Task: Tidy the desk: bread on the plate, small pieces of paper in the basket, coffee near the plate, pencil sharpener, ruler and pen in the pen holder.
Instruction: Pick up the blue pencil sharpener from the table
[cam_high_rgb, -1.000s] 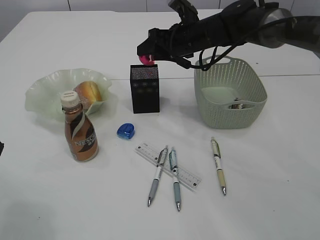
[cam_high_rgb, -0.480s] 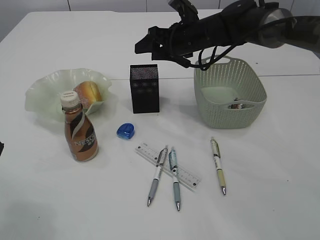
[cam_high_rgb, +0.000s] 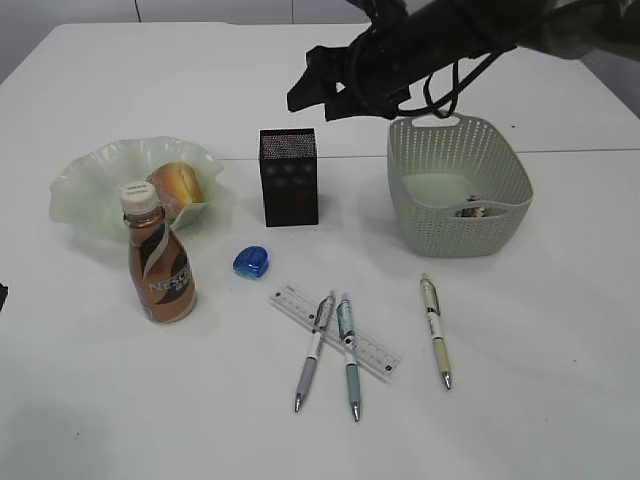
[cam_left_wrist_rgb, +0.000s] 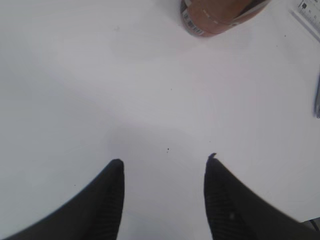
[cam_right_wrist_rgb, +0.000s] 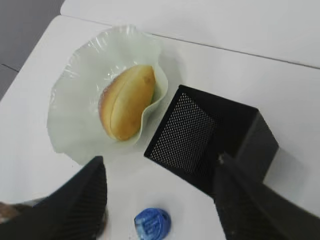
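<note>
My right gripper (cam_high_rgb: 318, 100) hovers open and empty above the black mesh pen holder (cam_high_rgb: 289, 178). In the right wrist view its fingers (cam_right_wrist_rgb: 95, 195) frame the pen holder (cam_right_wrist_rgb: 200, 135), the bread (cam_right_wrist_rgb: 125, 102) on the pale green plate (cam_right_wrist_rgb: 75, 115) and a blue pencil sharpener (cam_right_wrist_rgb: 152, 223). That sharpener (cam_high_rgb: 253, 262) lies in front of the holder. The ruler (cam_high_rgb: 290, 301) lies under two pens (cam_high_rgb: 312, 360) (cam_high_rgb: 350, 370); a third pen (cam_high_rgb: 436, 332) lies to their right. The coffee bottle (cam_high_rgb: 160, 270) stands by the plate (cam_high_rgb: 90, 185). My left gripper (cam_left_wrist_rgb: 164, 160) is open over bare table.
The green basket (cam_high_rgb: 460, 190) stands right of the pen holder with small paper pieces (cam_high_rgb: 478, 211) inside. In the left wrist view the coffee bottle's base (cam_left_wrist_rgb: 220, 15) is at the top and the ruler's end (cam_left_wrist_rgb: 307, 10) at the top right.
The right gripper held a pink object over the pen holder, then opened; the object is gone from its fingers. The arm has since lifted a little up and right.
</note>
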